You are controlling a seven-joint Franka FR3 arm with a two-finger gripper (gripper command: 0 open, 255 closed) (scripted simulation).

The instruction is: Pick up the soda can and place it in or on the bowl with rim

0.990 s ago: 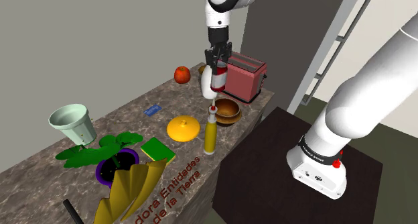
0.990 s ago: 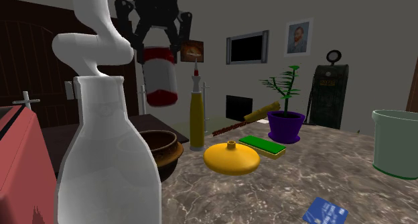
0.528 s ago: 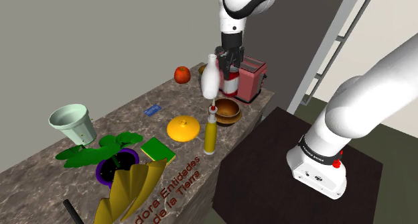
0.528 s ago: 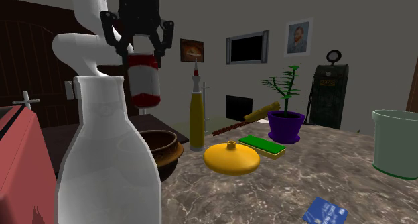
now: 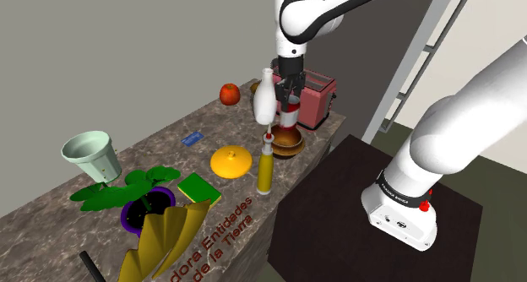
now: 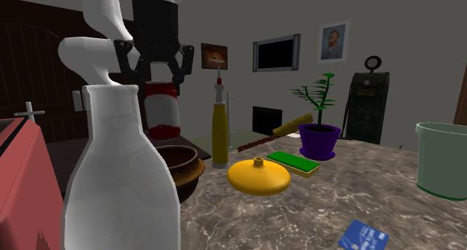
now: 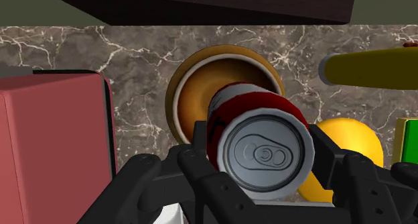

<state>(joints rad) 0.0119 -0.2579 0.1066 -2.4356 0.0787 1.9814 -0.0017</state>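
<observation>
Red-and-white soda can (image 5: 290,116) is clamped in the black gripper (image 7: 265,151), hanging just above the brown bowl (image 7: 175,98) in the shoulder view's upper middle, and if it's dropped from there it might clip the rim, tip and roll out.

Shoulder view: high up on the stand (image 5: 331,206) side, well back from the brown bowl (image 5: 285,143), looking down along the marble counter (image 5: 165,147).

Second exterior view: low, about counter height, just beside the bowl (a white bottle (image 6: 112,185) crowds the lens). It faces past the bowl down the counter.

Wrist view: close, directly above the bowl, facing straight down.

All three share the bowl and the counter around it.
</observation>
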